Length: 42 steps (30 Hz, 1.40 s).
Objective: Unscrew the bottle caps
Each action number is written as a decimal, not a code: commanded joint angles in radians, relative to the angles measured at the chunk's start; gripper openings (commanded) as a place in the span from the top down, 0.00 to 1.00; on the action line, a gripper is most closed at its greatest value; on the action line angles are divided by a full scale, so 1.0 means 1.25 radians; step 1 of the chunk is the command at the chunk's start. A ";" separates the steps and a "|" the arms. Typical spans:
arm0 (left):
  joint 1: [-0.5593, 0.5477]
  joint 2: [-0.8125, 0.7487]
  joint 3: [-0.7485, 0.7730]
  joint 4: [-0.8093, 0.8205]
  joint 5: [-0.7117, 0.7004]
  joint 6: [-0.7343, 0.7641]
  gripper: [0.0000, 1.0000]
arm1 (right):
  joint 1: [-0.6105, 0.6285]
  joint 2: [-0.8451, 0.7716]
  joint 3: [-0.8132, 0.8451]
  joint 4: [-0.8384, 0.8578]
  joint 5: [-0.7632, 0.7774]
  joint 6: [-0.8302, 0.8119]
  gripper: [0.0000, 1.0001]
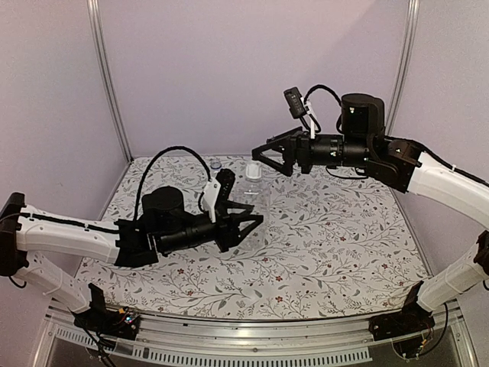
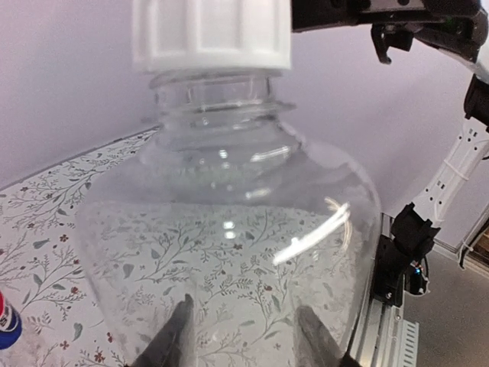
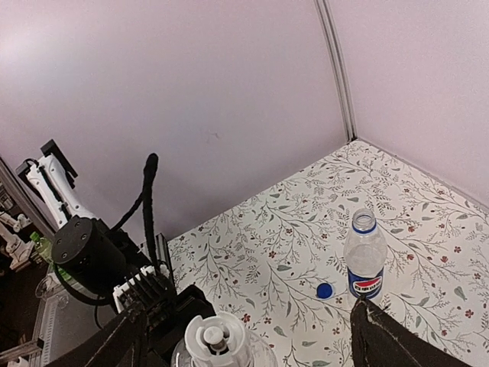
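The left arm reaches out well above the tabletop [image 1: 344,245], its end effector [image 2: 246,336] level with the short clear bottle [image 2: 229,229]. Two dark fingers [image 2: 176,336] show apart at the bottle's base, blurred through the plastic; whether they press it cannot be told. The bottle is upright with its white cap [image 2: 212,34] on, the cap's top cut off in the left wrist view. The right arm stretches in above this bottle, its end effector [image 3: 248,325] spread wide and holding nothing. Beyond the short bottle stands the labelled bottle [image 3: 364,264], uncapped, with the blue cap [image 3: 325,290] lying just beside it.
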 commanded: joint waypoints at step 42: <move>0.021 -0.043 -0.026 0.029 0.342 0.074 0.60 | 0.049 0.046 0.017 -0.024 -0.271 -0.228 1.00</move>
